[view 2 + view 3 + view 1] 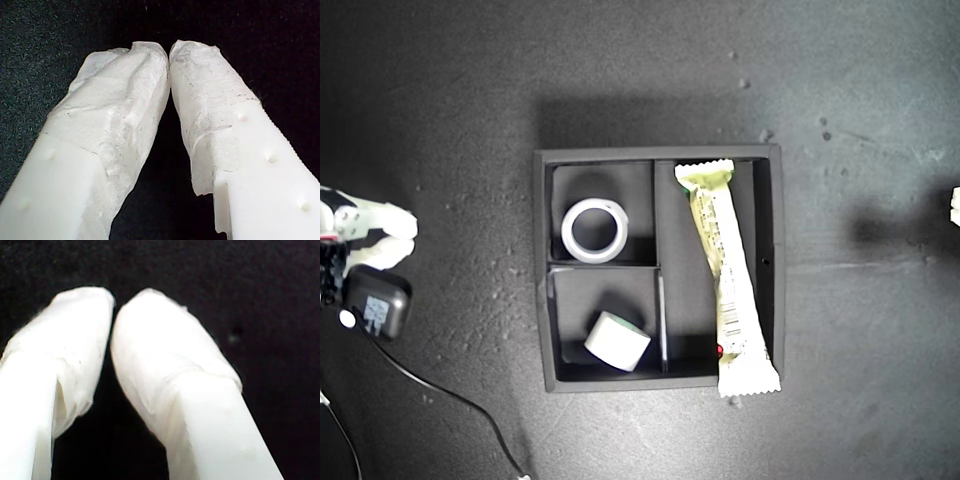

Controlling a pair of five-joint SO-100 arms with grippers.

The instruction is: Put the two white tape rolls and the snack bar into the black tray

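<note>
Seen along my first gripper [169,52]: padded jaws closed tip to tip, nothing between them, only black mat [440,100] beyond the tips. Much the same along my second gripper [112,315]: jaws drawn together to a hairline gap, clamped on nothing, bare mat ahead. Not one of the task's things within reach of either pair of jaws. All three lying in the black tray [542,300], well apart from the arm [365,230] parked at the exterior view's left edge and from the white sliver [955,205] at its right edge; impossible to tell from the wrist views which arm is which. Wider tape roll [570,230] flat in one small compartment, smaller tape roll [617,340] tipped on its edge in the other, snack bar [725,270] slanted along the long compartment with one crimped end riding over the tray's wall. Judged almost done, with only the seating of that end left, if wanted. To do it well: approach from above with jaws kept closed, press the overhanging crimp inward and down with the tips rather than pinching the wrapper, push along the bar's length toward the far wall, and go gently so as not to shift the tray or bump the divider beside the smaller roll.
</note>
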